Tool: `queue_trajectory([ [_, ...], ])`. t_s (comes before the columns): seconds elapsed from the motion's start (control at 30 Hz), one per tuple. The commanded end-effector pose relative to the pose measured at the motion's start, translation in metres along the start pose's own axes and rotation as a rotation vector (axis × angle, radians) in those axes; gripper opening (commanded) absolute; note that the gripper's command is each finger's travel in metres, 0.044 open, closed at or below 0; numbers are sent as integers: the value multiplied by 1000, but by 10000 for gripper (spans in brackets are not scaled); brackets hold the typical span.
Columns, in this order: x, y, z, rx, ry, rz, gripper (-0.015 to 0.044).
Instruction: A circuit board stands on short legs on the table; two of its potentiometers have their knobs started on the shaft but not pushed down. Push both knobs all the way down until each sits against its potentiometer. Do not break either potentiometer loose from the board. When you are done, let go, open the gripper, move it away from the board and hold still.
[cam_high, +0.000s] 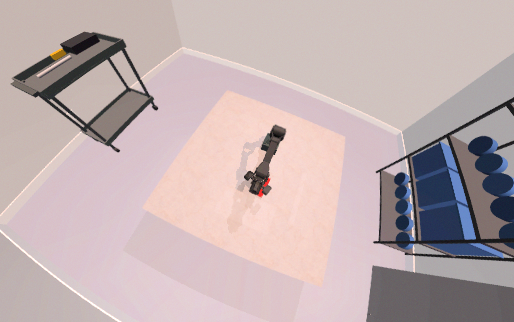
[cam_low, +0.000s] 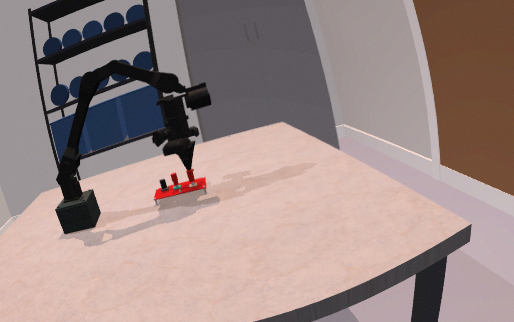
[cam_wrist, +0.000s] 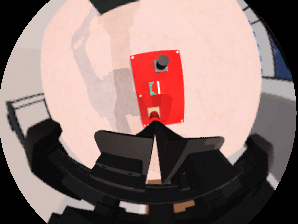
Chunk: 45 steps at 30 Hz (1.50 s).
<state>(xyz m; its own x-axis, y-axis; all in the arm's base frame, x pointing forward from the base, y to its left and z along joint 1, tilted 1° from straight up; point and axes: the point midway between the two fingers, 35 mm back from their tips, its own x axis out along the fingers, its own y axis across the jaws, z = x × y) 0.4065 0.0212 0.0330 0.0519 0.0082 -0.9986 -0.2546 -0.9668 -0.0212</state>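
Exterior: red knob (cam_low: 190, 175) (cam_wrist: 154, 116) beneath pincer (cam_low: 189, 169) (cam_wrist: 155, 123).

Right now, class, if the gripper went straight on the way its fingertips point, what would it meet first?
The gripper points down at the red knob farthest from the base, so probably that knob's top; whether they already touch is unclear.

Arm (cam_high: 270, 152) (cam_low: 85, 107): matte black, slim links, chunky rounded joints. Base (cam_low: 78, 212): dark green-grey box. 1 stubby black cylinder (cam_low: 198, 96) sticks out near the wrist. Jaws (cam_low: 189, 168): black, 2 fingers, broad at the top, tapering to a narrow tip; wide plates with rounded corners behind them, slots below.
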Motion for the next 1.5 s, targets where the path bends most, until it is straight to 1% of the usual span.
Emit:
queue_trajectory([
  [0.0,9,0,0,-3,-5,5,0],
  [1.47,14,0,0,-3,-5,5,0],
])
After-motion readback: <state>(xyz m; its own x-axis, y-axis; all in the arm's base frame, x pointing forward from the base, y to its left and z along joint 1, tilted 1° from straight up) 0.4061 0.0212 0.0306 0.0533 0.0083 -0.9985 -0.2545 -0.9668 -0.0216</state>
